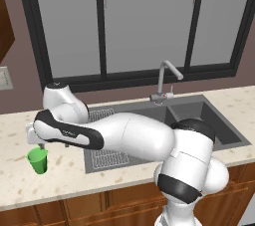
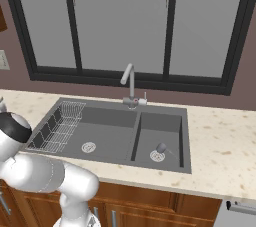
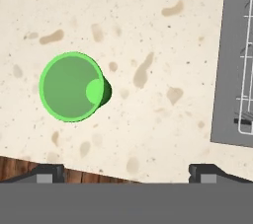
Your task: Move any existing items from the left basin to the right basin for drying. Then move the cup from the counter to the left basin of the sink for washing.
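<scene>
Left base view has the cup (image 1: 38, 161) on the bench near its front edge, left of the sink (image 1: 226, 131), right base view shows the small grey item (image 2: 161, 147) already in the right basin (image 2: 172, 125), so I'd say it's cup time, and the hand view has the gripper (image 3: 126, 172) wide open above it, needs centring then lowering

One green cup (image 1: 38, 161) stands on the table (image 1: 15, 185). One sink (image 2: 186, 138) with two basins: the wide left basin (image 2: 107, 131) with one wire rack (image 2: 57, 126), and the small right basin (image 2: 159, 131) holding one little grey knob (image 2: 161, 147). One faucet (image 2: 129, 85).
</scene>
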Motion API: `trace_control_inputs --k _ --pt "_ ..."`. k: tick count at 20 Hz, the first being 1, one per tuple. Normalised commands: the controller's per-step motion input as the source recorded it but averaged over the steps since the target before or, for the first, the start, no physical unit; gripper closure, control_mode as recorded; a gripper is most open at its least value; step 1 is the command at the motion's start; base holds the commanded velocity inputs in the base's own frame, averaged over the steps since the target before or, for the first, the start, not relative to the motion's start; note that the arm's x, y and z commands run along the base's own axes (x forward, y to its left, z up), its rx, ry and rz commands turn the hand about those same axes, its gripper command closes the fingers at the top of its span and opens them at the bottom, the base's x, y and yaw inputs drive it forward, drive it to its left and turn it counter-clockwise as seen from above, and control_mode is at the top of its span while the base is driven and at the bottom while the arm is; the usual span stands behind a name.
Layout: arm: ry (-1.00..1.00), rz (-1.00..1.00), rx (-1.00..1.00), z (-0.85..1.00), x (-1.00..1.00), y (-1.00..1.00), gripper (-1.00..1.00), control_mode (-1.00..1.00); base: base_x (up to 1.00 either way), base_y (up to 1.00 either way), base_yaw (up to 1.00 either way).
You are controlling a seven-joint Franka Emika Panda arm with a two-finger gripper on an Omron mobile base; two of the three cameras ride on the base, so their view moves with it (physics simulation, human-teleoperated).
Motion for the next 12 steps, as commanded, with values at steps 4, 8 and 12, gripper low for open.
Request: trace_control_inputs --k 4,8,12 --pt "0.05 0.00 0.00 -0.12 0.12 0.21 -1.00 -1.00 0.00 0.00 0.00" --pt "0.04 0.00 0.00 -0.12 0.10 0.18 -1.00 -1.00 0.00 0.00 0.00" --pt "0.03 -0.01 0.00 -0.11 0.07 0.14 -1.00 -1.00 0.00 0.00 0.00"
